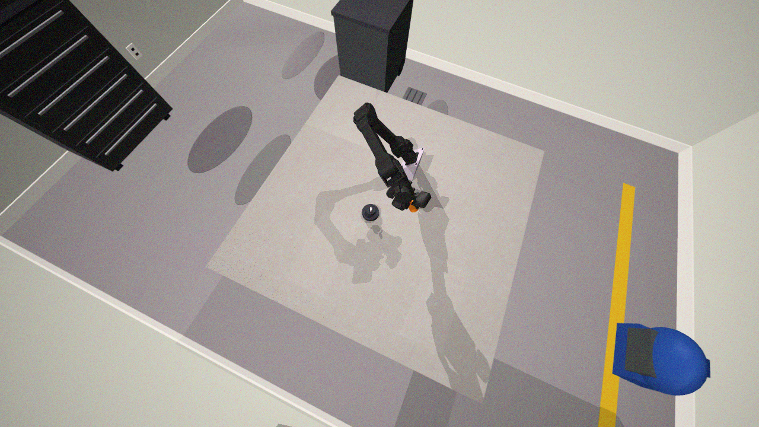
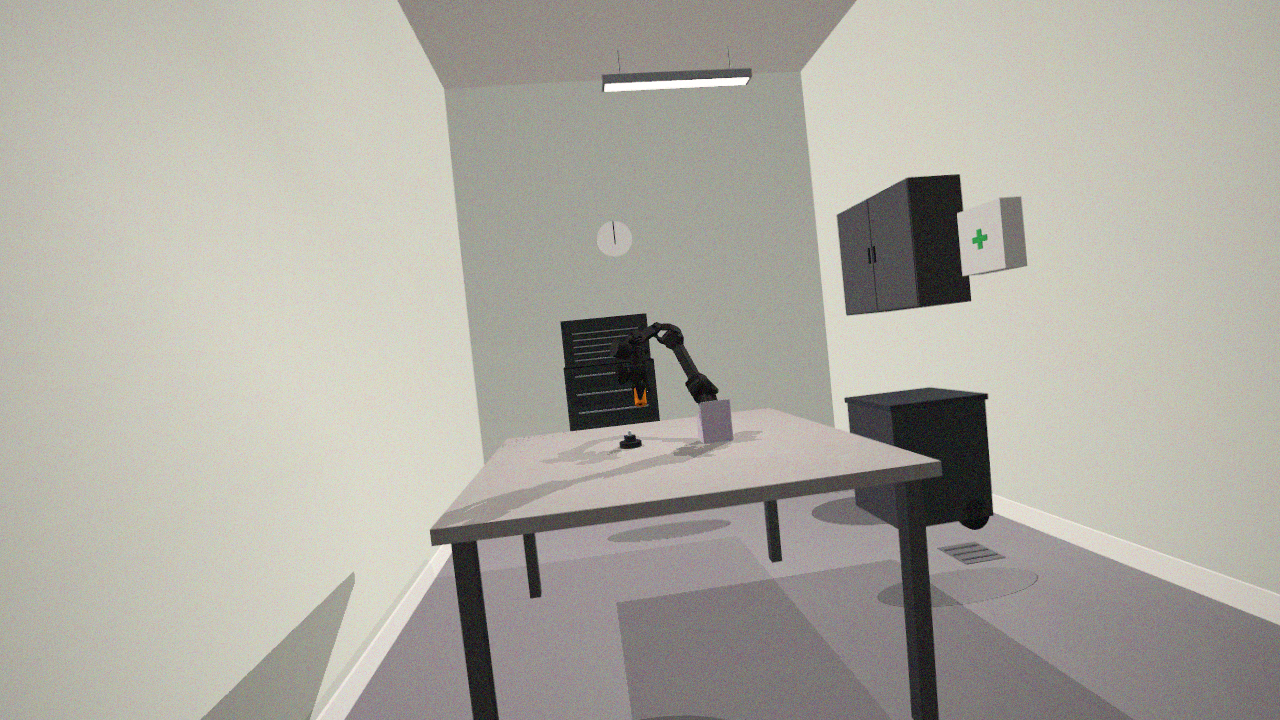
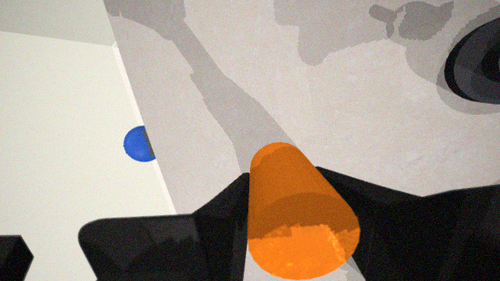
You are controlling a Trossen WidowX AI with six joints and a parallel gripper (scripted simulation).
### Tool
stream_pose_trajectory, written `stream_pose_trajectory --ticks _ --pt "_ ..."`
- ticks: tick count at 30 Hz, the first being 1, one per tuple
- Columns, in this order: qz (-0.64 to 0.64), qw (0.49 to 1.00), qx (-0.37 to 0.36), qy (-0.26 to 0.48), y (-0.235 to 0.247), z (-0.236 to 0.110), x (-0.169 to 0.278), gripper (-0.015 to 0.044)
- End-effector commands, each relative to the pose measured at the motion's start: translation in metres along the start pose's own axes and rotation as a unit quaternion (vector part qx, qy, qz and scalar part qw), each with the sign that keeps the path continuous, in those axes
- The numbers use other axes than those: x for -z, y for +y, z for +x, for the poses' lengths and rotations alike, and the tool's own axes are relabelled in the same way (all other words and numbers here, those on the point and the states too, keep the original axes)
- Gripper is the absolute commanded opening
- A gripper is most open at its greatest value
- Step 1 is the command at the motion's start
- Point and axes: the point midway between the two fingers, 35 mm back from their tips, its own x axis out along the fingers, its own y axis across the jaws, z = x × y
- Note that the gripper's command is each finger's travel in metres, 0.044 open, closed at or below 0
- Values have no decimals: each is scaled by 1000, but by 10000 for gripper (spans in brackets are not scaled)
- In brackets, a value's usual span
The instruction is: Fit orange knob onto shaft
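The orange knob [image 1: 413, 208] [image 2: 640, 400] [image 3: 298, 211] is held up in the air, well above the table. My gripper [image 2: 640, 394] [image 3: 280, 176] is shut on it, one black finger on each side. The knob's underside and hole are hidden in the wrist view. The round black pedestal [image 1: 366, 218] [image 2: 631, 444] [image 3: 470, 74] stands on the table, left of the knob in the top view and below it in the exterior view. The silver shaft [image 1: 370, 209] [image 2: 629, 434] stands up from its middle; nothing is on it. The shaft's flat side is too small to tell.
The arm's pale lilac mount [image 1: 411, 171] [image 2: 716, 421] stands on the table [image 1: 477, 223] [image 2: 805, 456] [image 3: 351, 129], right of the pedestal in the exterior view. Arm shadows fall across the tabletop. A dark cabinet [image 1: 363, 47] [image 2: 939, 447] stands beyond one table edge.
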Motion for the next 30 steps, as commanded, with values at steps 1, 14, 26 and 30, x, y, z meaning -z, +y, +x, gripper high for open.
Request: stream_pose_trajectory --ticks 1,14,26,30 --pt "2 999 45 -5 1 5 -2 0" --pt "4 985 174 -3 -2 28 -2 0" --pt "4 971 240 -5 -9 53 -4 0" --pt "5 970 241 -6 -18 74 -7 0"
